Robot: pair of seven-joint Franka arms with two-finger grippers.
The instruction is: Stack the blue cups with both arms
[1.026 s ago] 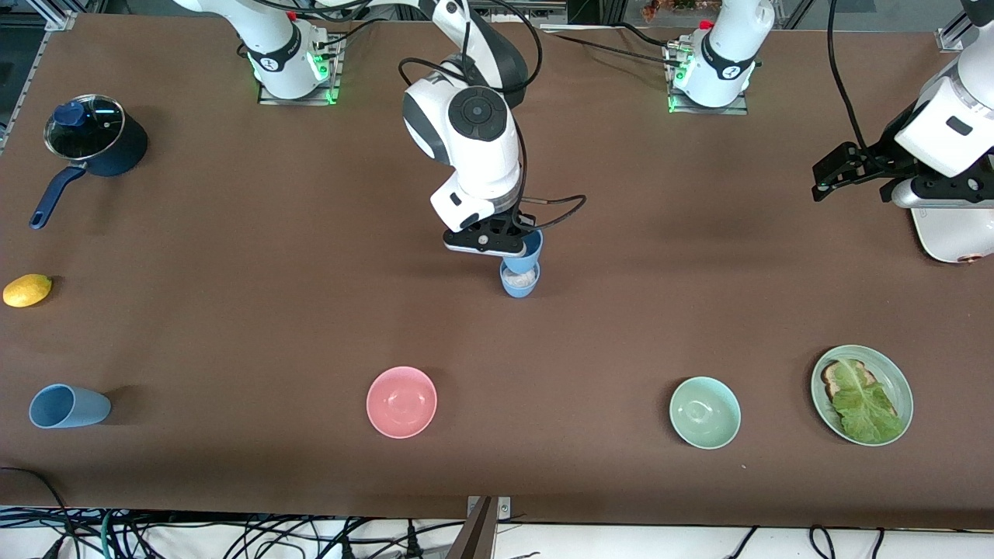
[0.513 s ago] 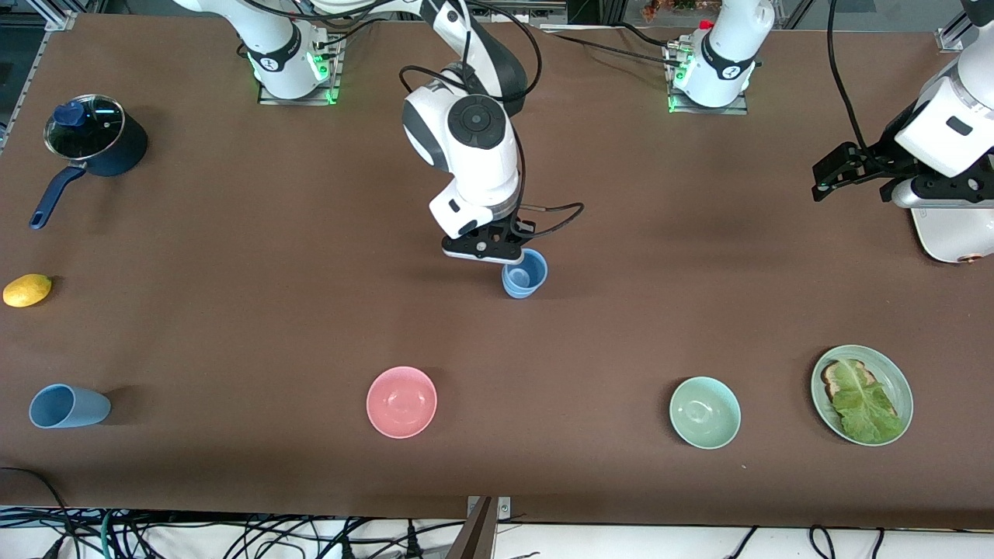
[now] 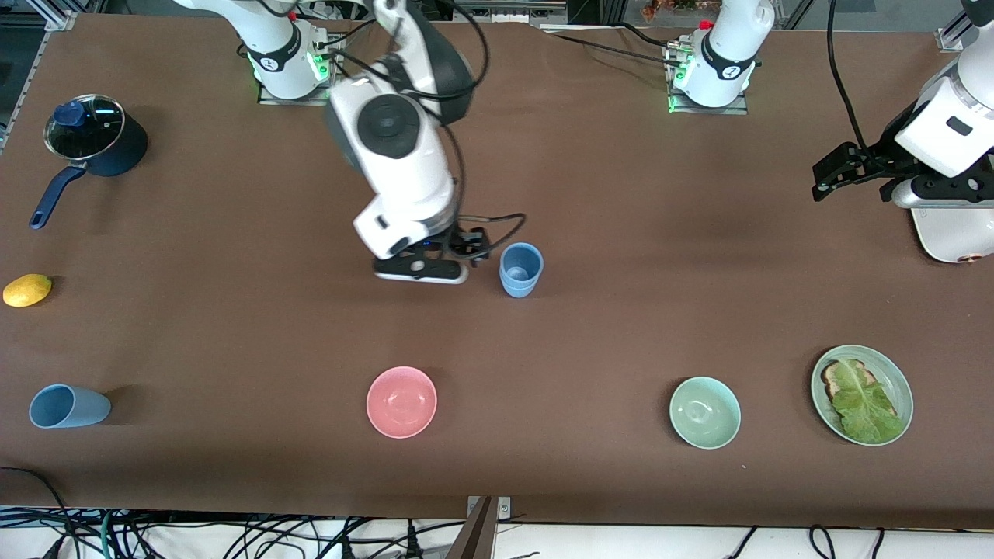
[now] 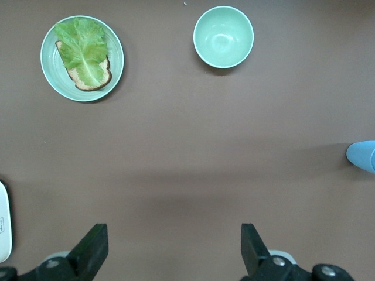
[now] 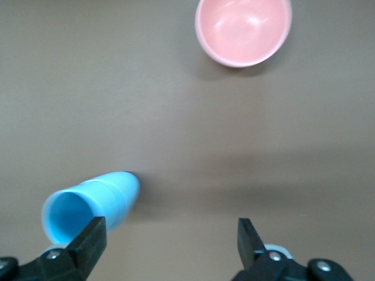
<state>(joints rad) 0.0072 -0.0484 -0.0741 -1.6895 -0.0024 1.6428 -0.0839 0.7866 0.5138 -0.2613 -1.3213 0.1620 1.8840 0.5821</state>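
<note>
So the two blue cups are nested now, one sitting inside the other as a little stack (image 3: 520,269) standing upright around the middle of the bench (image 3: 621,310), and nothing is gripping it. The right gripper (image 3: 420,269) is just beside the stack, toward the right arm's end of the bench, and its fingers (image 5: 89,239) are spread wide with nothing between them; in the right wrist view the stack (image 5: 88,206) sits next to one finger but clear of the gap. A third blue cup (image 3: 67,406) is lying on its side way off at the right arm's end, close to the front edge, well apart from the stack. The left gripper (image 3: 842,172) is waiting up over the left arm's end of the bench, fingers (image 4: 91,249) wide apart too and holding nothing. Other stuff around: pink bowl (image 3: 401,401) and mint-green bowl (image 3: 704,412) nearer the front camera than the stack, a green plate (image 3: 901,388) with toast and lettuce beside the mint bowl, a lemon (image 3: 27,290), and a dark saucepan (image 3: 97,146) with a glass lid.
</note>
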